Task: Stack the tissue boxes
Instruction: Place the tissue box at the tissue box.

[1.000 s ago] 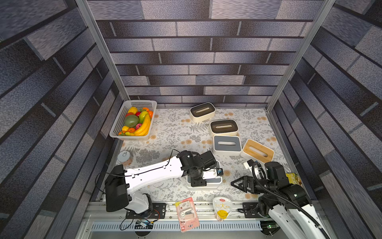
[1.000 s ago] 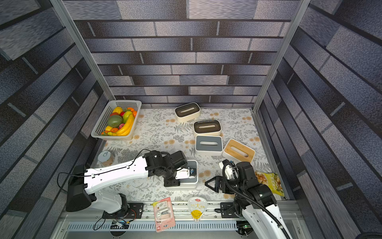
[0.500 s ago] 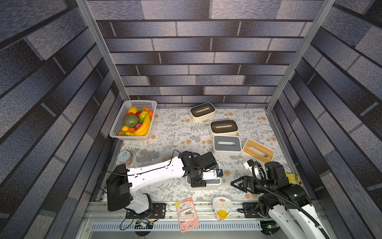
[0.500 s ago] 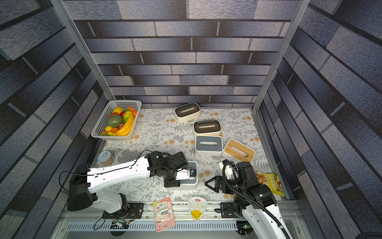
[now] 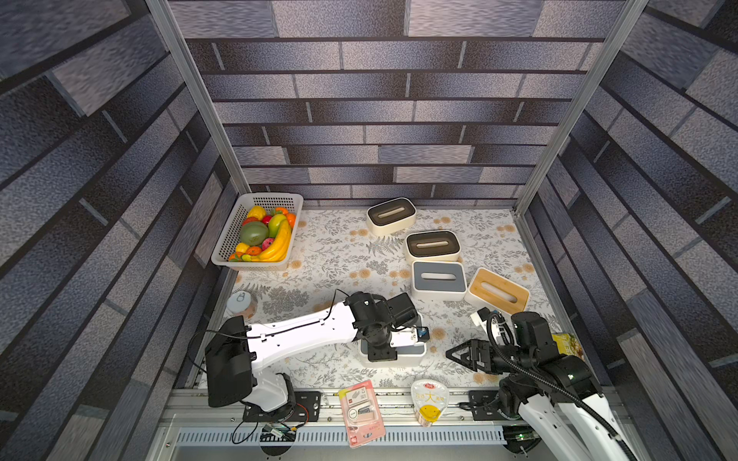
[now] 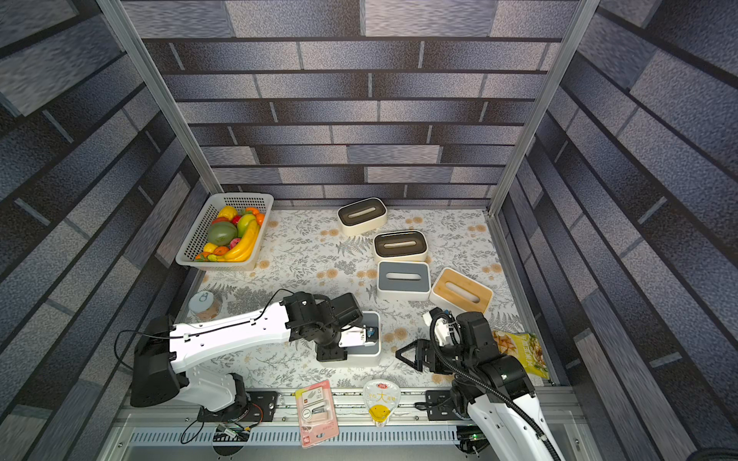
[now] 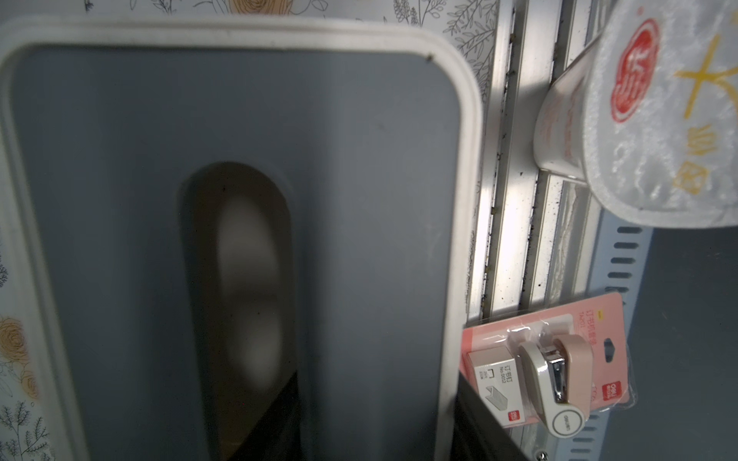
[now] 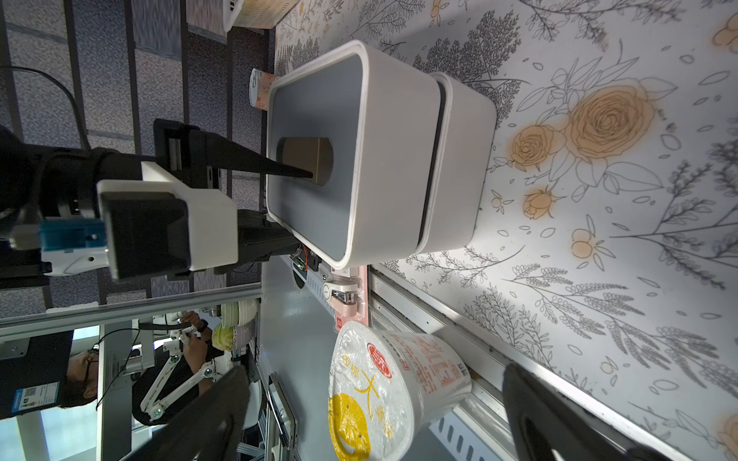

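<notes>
Clamping the top grey tissue box [image 8: 395,159], left pincer [image 8: 303,207] sits near noodle cup [image 8: 371,399]; right pincer [image 5: 453,354] wide, empty.

dark grey brick-pattern walls [image 5: 399,119] close three sides, with pale metal posts [image 5: 196,99] at the corners. the tabletop [image 5: 331,247] is white, printed with grey ferns and tan roses.
</notes>
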Motion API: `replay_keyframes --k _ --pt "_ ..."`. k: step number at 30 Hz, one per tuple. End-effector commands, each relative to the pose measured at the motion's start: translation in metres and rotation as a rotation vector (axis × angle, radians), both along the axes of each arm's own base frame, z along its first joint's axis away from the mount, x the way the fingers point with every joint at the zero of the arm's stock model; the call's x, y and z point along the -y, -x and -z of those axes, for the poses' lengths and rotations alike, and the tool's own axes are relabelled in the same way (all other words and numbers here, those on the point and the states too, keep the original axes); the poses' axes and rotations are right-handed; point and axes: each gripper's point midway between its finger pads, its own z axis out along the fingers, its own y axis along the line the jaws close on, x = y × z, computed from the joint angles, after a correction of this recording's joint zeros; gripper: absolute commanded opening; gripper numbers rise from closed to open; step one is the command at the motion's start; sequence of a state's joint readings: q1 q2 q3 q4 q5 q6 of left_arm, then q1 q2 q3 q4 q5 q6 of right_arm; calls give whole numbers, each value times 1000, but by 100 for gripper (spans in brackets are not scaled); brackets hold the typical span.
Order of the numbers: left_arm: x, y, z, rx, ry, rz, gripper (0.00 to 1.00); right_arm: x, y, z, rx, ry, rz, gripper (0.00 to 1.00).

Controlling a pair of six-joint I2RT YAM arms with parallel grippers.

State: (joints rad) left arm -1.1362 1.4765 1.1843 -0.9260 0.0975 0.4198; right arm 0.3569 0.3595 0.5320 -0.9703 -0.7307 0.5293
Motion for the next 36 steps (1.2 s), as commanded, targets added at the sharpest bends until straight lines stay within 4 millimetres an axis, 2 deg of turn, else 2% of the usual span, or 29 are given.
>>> replay_keyframes --k 1,36 --pt "2 -4 0 15 18 11 52 2 2 5 -17 17 -1 100" --pt "8 -7 6 0 9 17 54 2 3 5 -17 14 -3 100"
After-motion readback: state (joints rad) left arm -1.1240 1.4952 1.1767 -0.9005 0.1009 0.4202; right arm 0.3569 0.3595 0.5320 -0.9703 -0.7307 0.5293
